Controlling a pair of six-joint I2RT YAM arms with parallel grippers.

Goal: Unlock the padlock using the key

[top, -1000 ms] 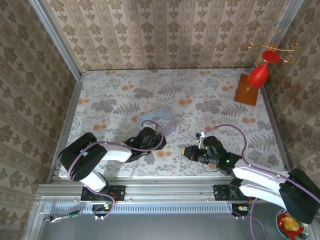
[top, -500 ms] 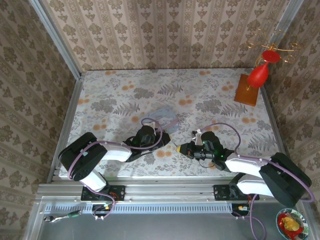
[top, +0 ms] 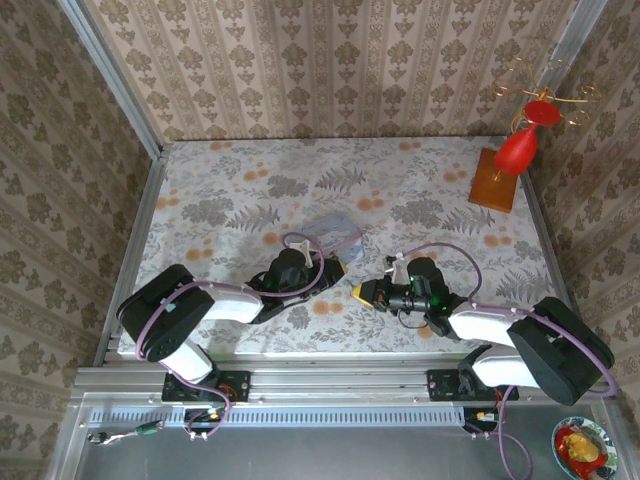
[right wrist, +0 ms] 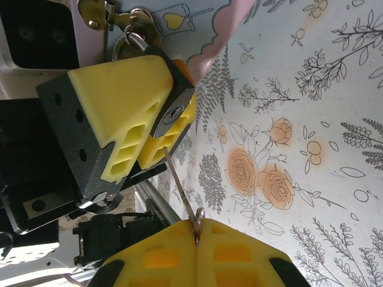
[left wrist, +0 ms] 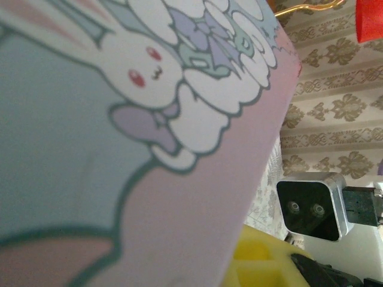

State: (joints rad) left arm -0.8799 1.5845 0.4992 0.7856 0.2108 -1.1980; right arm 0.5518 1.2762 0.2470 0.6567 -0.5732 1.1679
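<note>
Two grips: the left jaws stand narrow, their yellow pads (right wrist: pixel 119 89) clamped on the padlock (right wrist: pixel 175 110). The right jaws are pressed fully together, pinching the ring end of the key (right wrist: pixel 179 182).
Padlock: held above the counter (top: pixel 230 190), between the two arms near the front edge. Its shackle (right wrist: pixel 134 42) is threaded through the brass hasp (right wrist: pixel 99 12) of the bunny-print tin (left wrist: pixel 90 119). The silver keyhole face is turned toward the right jaws.
Key: the thin blade runs from the right jaws up toward the lock but stops short of its face. The tip has not yet entered the keyway.
Risk, missed entry: the blade looks slanted to the lock's face, so a push along that line could skate the tip off the metal onto the soft pad.
Risk, key pivot: the key is held only at its ring and could swivel in the jaws. A push or twist might fold it sideways instead of driving it.
Risk, lock rolling: the body is small and the pads look soft, so turning force could rotate the whole padlock in the left jaws rather than the cylinder.
Risk, tin drag: the tin sits right against the left wrist and is tied to the lock by the hasp. A shift of either could tug the keyhole away from the blade.
Risk, contact: the two sets of pads are near each other, so a deep insertion could bump them together.
</note>
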